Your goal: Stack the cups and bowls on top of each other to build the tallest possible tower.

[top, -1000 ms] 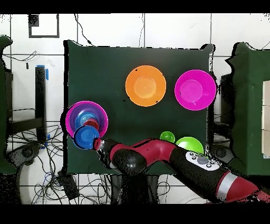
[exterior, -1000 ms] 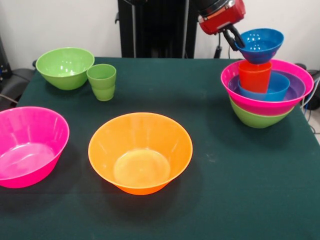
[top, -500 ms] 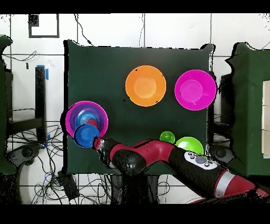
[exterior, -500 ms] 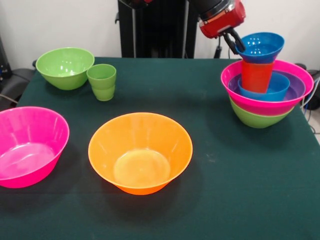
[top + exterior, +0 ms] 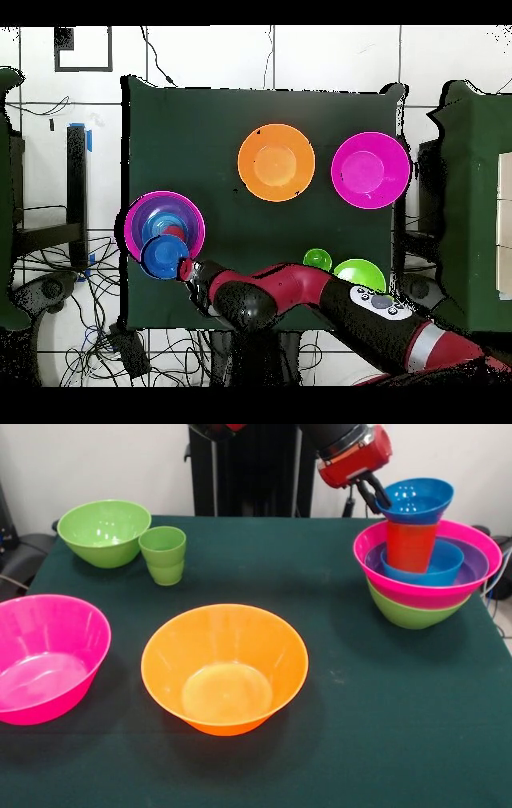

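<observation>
The tower (image 5: 428,588) stands at the right of the front view: a green bowl at the base, then a wide pink bowl, a purple bowl and a small blue bowl (image 5: 436,564). The orange-red cup (image 5: 410,546) stands upright in it. My gripper (image 5: 374,493) is shut on the left rim of a second small blue bowl (image 5: 418,500), which is tilted, its left side lower, at the cup's top. In the overhead view the gripper (image 5: 183,266) holds this bowl (image 5: 160,256) over the tower (image 5: 150,215). The light green cup (image 5: 164,554) stands apart at the far left.
A green bowl (image 5: 104,530) stands beside the green cup. A big pink bowl (image 5: 44,658) sits at the near left and a big orange bowl (image 5: 225,668) in the near middle. In the overhead view my arm (image 5: 300,300) lies along the table's bottom edge.
The held blue bowl came down slightly at the orange-red cup's top and is still tilted. In the last half second it barely moved.
</observation>
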Controlling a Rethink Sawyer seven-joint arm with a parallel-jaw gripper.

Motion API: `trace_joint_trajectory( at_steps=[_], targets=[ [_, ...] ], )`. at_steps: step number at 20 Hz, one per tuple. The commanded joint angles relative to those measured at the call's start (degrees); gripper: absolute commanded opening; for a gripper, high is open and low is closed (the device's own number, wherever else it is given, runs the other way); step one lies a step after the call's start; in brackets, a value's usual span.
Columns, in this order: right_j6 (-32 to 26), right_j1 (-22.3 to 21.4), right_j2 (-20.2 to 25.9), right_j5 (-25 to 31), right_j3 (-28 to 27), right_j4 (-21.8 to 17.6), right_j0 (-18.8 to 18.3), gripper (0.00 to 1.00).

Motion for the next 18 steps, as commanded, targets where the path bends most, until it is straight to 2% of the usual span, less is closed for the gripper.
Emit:
trace_joint_trajectory(
  at_steps=[1, 9, 18],
  targets=[
    [0.5, -0.4, -1.9, -0.8, -3.4, -3.0, 0.5, 0.00],
    [1.3, -8.7, 4.3, 4.6, 2.0, 2.6, -2.8, 0.00],
    [1.0, -9.8, 7.4, 7.0, 1.7, 5.2, -4.2, 0.00]
  ],
)
